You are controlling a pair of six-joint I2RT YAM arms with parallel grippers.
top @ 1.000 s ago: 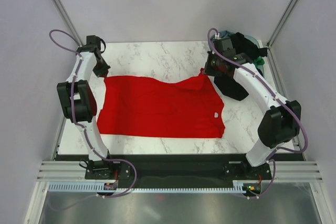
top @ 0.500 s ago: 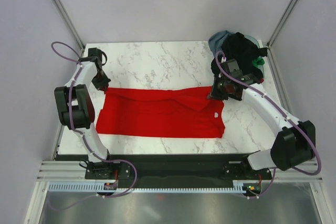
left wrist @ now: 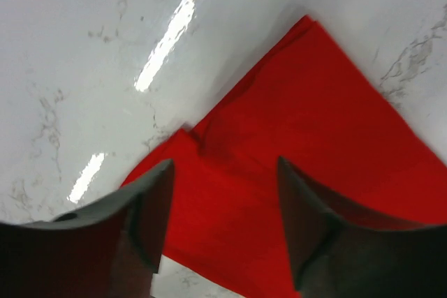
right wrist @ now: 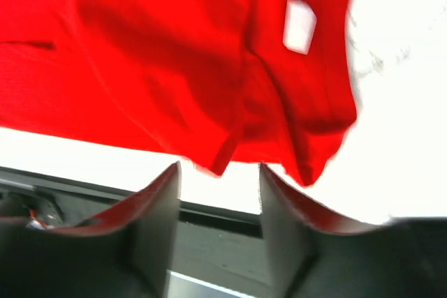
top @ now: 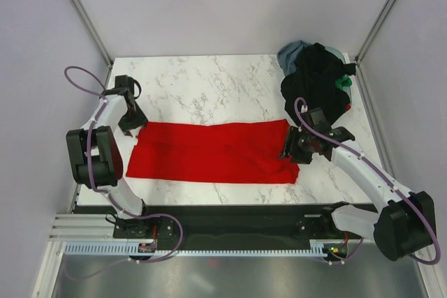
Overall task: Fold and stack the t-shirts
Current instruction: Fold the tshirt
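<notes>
Black t-shirt [top: 316, 82] mostly covers grey-blue t-shirt [top: 290, 51].

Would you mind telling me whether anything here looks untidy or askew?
The folded bright red cloth t-shirt is rumpled at its right end, its edges not lining up. The black, grey-blue and green shirts lie in a loose heap at the far right corner.

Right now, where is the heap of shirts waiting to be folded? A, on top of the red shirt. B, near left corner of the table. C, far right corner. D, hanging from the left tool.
C: the dark heap sits at the far right corner of the table, while the red shirt lies flat across the middle.
</notes>
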